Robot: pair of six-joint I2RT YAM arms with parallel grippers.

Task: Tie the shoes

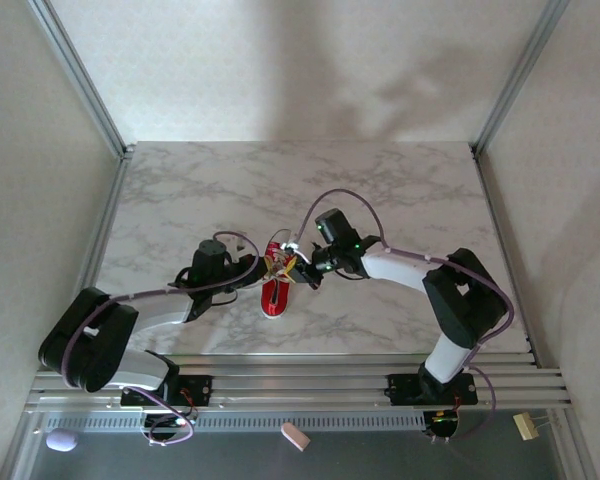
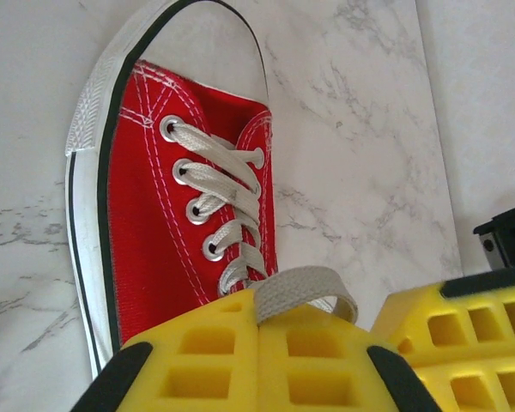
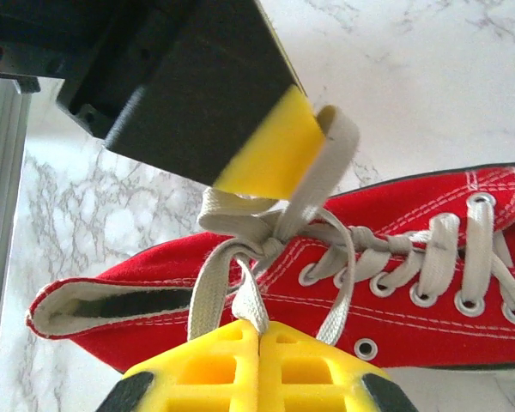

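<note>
**Both grippers pinching lace over shoe**

Top view: red shoe (image 1: 275, 296) lies on marble table (image 1: 400, 190), about mid-table, closer to the near edge; L gripper (image 1: 265, 267) and R gripper (image 1: 300, 268) meet just above it from either side, tips close together; jaw state too small to tell here

L wrist view: shoe (image 2: 146, 215) upright on its sole, white toe cap at top of pic, laces threaded through the eyelets; L gripper (image 2: 257, 330) has its yellow pads pressed together on a flat loop of white lace (image 2: 307, 290), loop arching up out of the seam; R gripper's yellow pad (image 2: 463, 343) sits just beside, lower right

R wrist view: shoe (image 3: 412, 206) runs across the pic, heel opening at left; R gripper (image 3: 259, 348) pads closed tight on a lace strand (image 3: 251, 305) rising from the seam to a knot (image 3: 270, 236) over the tongue; L gripper (image 3: 266, 159) above, lace loop wrapped over its yellow pad tip
</note>
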